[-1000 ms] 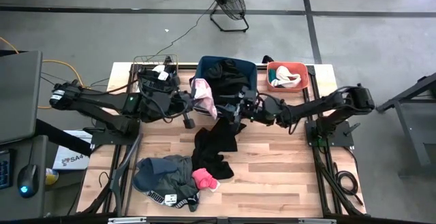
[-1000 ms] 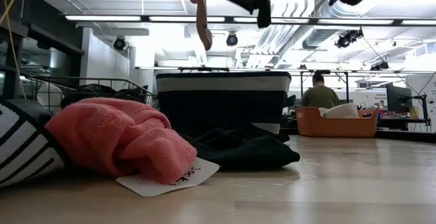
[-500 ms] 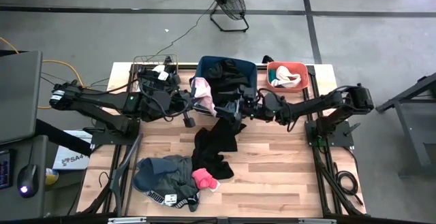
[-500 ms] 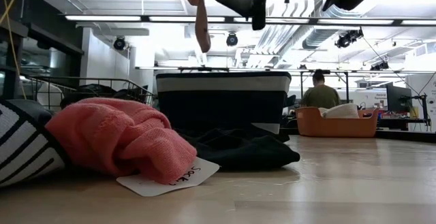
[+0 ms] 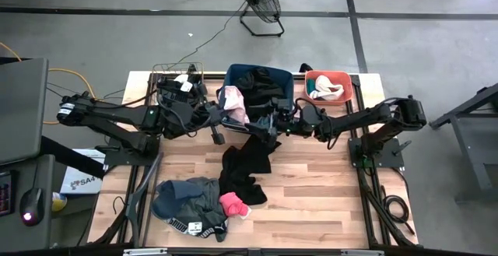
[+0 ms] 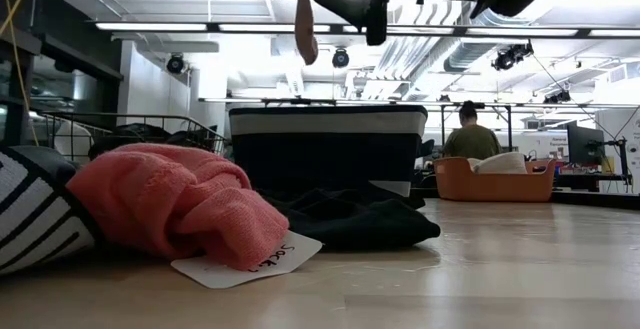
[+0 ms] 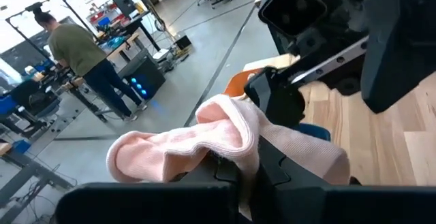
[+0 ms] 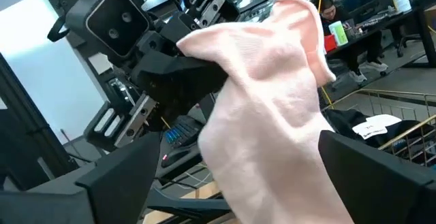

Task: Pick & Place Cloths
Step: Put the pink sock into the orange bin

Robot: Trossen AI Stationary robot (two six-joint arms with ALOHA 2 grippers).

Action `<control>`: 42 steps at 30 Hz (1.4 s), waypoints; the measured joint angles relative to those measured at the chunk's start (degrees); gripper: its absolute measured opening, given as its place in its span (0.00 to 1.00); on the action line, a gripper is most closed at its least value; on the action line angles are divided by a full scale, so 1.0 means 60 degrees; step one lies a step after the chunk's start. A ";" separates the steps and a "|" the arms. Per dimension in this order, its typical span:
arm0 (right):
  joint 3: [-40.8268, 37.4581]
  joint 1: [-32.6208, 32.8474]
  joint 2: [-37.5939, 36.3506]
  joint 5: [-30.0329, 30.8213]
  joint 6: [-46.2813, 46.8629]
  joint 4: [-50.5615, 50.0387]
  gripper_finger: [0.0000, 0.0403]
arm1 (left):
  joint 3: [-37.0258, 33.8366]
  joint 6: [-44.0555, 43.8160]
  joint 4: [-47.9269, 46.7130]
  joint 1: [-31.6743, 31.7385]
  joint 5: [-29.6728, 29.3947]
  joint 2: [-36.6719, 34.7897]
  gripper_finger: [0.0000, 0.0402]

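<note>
A pale pink cloth (image 5: 233,104) hangs in the air at the near left corner of the blue fabric bin (image 5: 260,75), held by my left gripper (image 5: 222,117), which is shut on it. My right gripper (image 5: 267,124) is open just to the cloth's right. In the right wrist view its two fingers stand on either side of the pink cloth (image 8: 272,108); whether they touch it I cannot tell. A black cloth (image 5: 244,165) lies flat mid-table. A pile of teal, grey and striped cloths (image 5: 191,203) with a bright pink piece (image 5: 233,204) lies near the front edge. My left gripper pinches the pale pink cloth by a bunched fold at its upper end (image 7: 228,157) between its two fingers. The fingers come level from the table's left. The cloth is lifted clear of the table and hangs slack below the fingers (image 6: 303,24).
The coral tub (image 5: 340,78) with light cloths stands right of the bin, and a wire basket (image 5: 166,75) with dark cloths stands left of it. Bare wood lies on the table's right half (image 5: 327,194). A person (image 6: 467,139) is in the room behind.
My left gripper has carried the pink cloth a little up and toward the bin. My right gripper has opened wider, staying in place by the hanging cloth. The cloths on the table have not moved.
</note>
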 joint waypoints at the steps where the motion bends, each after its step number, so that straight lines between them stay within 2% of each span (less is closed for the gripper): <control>1: 0.0029 0.0000 0.0040 -0.0001 0.0001 0.0057 0.97 | 0.0000 0.0065 0.0072 0.0000 0.0145 0.0000 0.00; 3: 0.0074 0.0004 0.0080 -0.0028 0.0000 0.0057 0.97 | 0.0001 0.0155 0.0316 0.0000 0.0457 0.0055 0.00; 11: 0.0437 0.0000 0.0520 -0.0044 -0.0196 0.0381 0.97 | 0.0005 0.0491 0.0704 0.0000 0.0673 0.0387 0.00; 15: 0.0435 -0.0004 0.0531 0.0077 -0.0276 0.0225 0.93 | -0.0002 0.0508 0.0846 0.0000 0.0680 0.0539 0.00; 21: 0.0432 -0.0006 0.0531 0.0130 -0.0400 0.0299 0.69 | -0.0004 0.0497 0.0897 0.0000 0.0753 0.0525 0.00; 33: 0.0430 -0.0248 0.0531 -0.0603 -0.0486 0.0165 0.07 | -0.0004 0.0472 0.0851 0.0000 0.0760 0.0525 0.00; 35: 0.0427 -0.0248 0.0531 -0.0715 -0.0635 0.0142 0.03 | -0.0004 0.0439 0.0845 0.0000 0.0762 0.0525 0.00; 42: 0.0424 -0.0248 0.0534 -0.0731 -0.0652 0.0030 0.02 | -0.0004 0.0321 0.0791 -0.0018 0.0651 0.0525 0.10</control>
